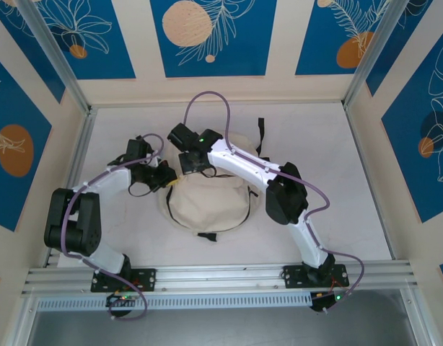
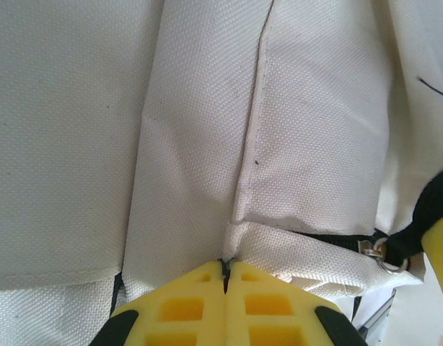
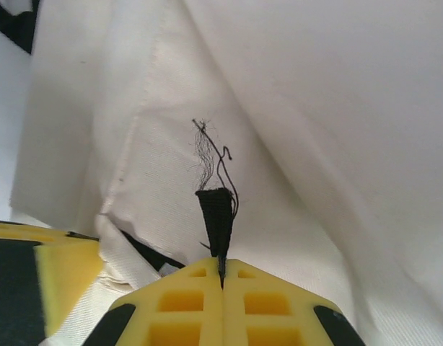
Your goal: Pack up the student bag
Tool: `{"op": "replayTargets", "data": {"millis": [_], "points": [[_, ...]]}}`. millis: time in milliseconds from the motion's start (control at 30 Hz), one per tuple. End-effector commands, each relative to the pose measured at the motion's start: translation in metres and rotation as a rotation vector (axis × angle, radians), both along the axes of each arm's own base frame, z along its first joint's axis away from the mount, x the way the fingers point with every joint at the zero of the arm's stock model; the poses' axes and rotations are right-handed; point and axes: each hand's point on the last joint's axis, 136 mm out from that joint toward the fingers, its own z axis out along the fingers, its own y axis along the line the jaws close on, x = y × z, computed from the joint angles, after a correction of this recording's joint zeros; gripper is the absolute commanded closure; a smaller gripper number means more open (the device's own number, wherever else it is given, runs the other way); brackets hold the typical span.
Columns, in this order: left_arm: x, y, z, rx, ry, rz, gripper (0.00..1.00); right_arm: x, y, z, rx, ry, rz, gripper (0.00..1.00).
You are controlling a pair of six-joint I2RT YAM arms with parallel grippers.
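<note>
The student bag [image 1: 211, 205], a cream canvas backpack, lies flat in the middle of the white table. My left gripper [image 1: 166, 177] sits at the bag's upper left edge. In the left wrist view its yellow fingers [image 2: 225, 265] are shut, pinching a fold of the bag's cream fabric [image 2: 207, 144] at a seam. My right gripper [image 1: 193, 163] is just beside it at the bag's top. In the right wrist view that gripper [image 3: 221, 270] is shut on a short frayed black webbing pull strap looped on the zipper's metal ring.
Black straps [image 1: 261, 138] trail from the bag's far side. A metal zip ring [image 2: 384, 258] hangs by the black zipper line. A metal rail [image 1: 221, 275] runs along the near edge, and panelled walls [image 1: 395, 108] close in the table on three sides.
</note>
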Motion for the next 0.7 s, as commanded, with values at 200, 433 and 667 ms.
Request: {"op": "replayTargets", "data": {"millis": [200, 433, 667], "points": [[-0.002, 0.023, -0.004, 0.138, 0.014, 0.043, 1.00, -0.004, -0.042, 0.030, -0.061, -0.049, -0.128, 1.00], [-0.001, 0.005, 0.014, 0.031, -0.032, -0.013, 1.00, -0.019, 0.016, 0.040, 0.242, 0.074, 0.058, 0.92], [-0.021, -0.012, 0.027, -0.044, -0.037, -0.069, 1.00, -0.016, 0.009, 0.014, 0.220, 0.143, -0.094, 0.50]]}}
